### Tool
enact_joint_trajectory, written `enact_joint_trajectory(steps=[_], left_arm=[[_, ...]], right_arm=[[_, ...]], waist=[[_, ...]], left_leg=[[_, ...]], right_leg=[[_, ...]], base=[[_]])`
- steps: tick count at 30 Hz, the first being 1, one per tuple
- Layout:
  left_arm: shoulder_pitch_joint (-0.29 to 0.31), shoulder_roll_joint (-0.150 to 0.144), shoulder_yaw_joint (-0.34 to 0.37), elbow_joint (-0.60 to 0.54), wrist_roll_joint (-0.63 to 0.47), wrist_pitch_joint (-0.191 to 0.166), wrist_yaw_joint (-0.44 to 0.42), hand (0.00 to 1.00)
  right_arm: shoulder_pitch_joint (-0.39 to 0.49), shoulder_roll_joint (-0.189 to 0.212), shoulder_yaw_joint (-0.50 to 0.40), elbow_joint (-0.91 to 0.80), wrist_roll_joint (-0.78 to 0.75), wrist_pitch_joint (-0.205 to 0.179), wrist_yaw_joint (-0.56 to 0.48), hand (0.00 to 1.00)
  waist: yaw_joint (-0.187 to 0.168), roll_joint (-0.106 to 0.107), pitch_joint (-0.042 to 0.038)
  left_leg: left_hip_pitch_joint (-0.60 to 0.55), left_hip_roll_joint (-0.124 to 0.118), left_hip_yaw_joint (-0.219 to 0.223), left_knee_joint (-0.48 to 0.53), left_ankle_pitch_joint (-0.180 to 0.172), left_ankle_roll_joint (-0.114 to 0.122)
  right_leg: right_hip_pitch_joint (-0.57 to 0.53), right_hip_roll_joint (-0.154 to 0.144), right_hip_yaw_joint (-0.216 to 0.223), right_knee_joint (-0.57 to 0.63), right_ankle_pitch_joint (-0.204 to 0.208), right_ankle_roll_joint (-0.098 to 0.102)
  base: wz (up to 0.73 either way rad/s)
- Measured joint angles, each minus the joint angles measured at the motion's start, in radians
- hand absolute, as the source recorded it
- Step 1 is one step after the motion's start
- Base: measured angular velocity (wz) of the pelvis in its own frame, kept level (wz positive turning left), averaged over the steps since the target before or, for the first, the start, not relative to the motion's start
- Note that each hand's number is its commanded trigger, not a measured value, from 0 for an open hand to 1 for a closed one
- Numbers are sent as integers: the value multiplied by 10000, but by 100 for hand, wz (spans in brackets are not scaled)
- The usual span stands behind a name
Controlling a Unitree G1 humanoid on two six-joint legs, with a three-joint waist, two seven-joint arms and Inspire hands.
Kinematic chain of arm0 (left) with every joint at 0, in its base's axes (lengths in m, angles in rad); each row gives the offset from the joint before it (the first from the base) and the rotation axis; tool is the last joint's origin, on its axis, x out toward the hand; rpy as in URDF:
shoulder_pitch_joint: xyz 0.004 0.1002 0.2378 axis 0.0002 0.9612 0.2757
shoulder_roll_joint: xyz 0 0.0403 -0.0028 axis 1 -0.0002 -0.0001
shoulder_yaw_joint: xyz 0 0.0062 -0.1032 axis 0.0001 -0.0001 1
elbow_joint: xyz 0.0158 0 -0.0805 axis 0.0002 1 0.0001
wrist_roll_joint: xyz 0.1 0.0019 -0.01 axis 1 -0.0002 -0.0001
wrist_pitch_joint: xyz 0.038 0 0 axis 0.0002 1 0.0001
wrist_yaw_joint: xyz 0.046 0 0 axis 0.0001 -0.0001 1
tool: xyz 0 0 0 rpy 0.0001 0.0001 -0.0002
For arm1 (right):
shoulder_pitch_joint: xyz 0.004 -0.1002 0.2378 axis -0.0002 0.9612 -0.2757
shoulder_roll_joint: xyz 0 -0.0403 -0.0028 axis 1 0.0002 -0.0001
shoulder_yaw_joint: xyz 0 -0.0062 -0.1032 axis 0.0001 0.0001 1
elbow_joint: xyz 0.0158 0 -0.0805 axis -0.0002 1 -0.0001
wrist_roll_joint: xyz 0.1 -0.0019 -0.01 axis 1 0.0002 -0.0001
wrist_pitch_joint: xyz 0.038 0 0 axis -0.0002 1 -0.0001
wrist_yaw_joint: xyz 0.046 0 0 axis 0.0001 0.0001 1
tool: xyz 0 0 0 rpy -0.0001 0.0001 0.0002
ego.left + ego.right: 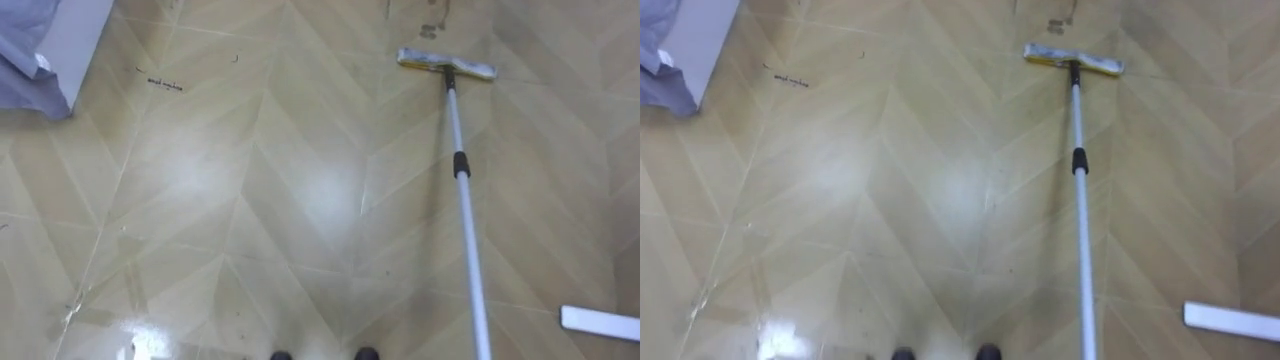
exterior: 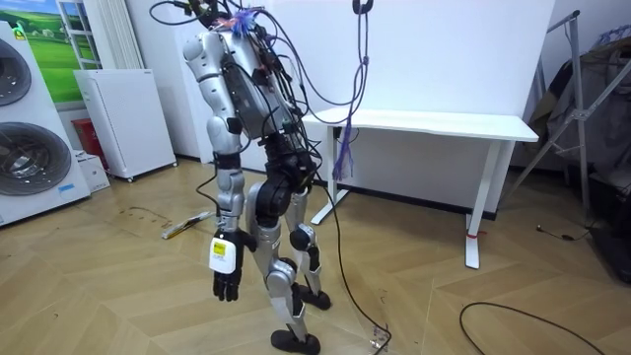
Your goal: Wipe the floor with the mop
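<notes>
Ahead-right, mop (image 1: 463, 210) slopes down to the floor near-to-far, head (image 1: 446, 64) pointing away; left hand (image 2: 227, 284) hangs, fingers relaxed, empty.

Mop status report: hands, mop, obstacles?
Left hand hanging open at its side. Mop out ahead, head flat on the floor. White bar lying right of it.
</notes>
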Motion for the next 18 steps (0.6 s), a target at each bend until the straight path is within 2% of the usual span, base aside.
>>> enact_joint_trajectory(steps=[8, 11, 13, 14, 15, 16, 17, 18], left_arm=[[6, 5, -241, -2, -217, 140, 190, 0], [3, -12, -325, 34, -203, 240, 241, 0], [-3, 108, -350, 58, -141, 401, 207, 0], [4, 277, -454, 74, -156, 591, 180, 0], [24, 376, -570, 84, -156, 725, 174, 0], [102, 554, -777, 113, -187, 972, 171, 0], [124, 633, -876, 167, -276, 1039, 167, 0], [164, 753, -906, 320, -598, 1077, 168, 0]], right_arm=[[-15, -2, 214, -19, 655, 30, -116, 100], [-30, -103, 502, -10, 1025, 70, -156, 100], [-144, -277, 527, 131, 1201, 381, 89, 100], [-481, -299, 398, 490, 1184, 624, 220, 100], [-590, -310, 367, 781, 1188, 723, 294, 100], [-1033, -393, 176, 1208, 1176, 928, 496, 100], [-1249, -498, 92, 1287, 1131, 1100, 633, 100], [-1817, -746, 8, 1418, 1119, 1347, 942, 100]], waist=[[4, -37, 66], [40, 62, 138], [168, 153, 161], [449, 145, 156], [586, 141, 151], [899, 88, 123], [1123, 42, 115], [1477, -87, 113]], left_leg=[[-585, -41, -26, 491, -2, -1], [-896, -85, -259, 1077, -17, -15], [-1646, -235, -846, 2423, -168, -244], [-2214, -218, -1067, 3635, -266, -381], [-2566, -203, -1111, 4389, -256, -390], [-3230, -126, -1109, 5946, -173, -495], [-3650, -44, -1063, 6779, -23, -556], [-4482, 69, -1036, 8376, 631, -711]], right_leg=[[-341, -67, -57, 133, -40, -19], [-479, -166, -80, 587, -219, -57], [-1016, -238, -108, 1727, -593, -303], [-1258, -223, -194, 2345, -816, -485], [-1310, -198, -222, 2565, -970, -535], [-1433, -152, -210, 3143, -1503, -546], [-1608, -108, -45, 3544, -1795, -484], [-2097, -91, 219, 4543, -2266, -687]], base=[[6], [22], [34], [13], [-10], [-24], [-60], [-75]])
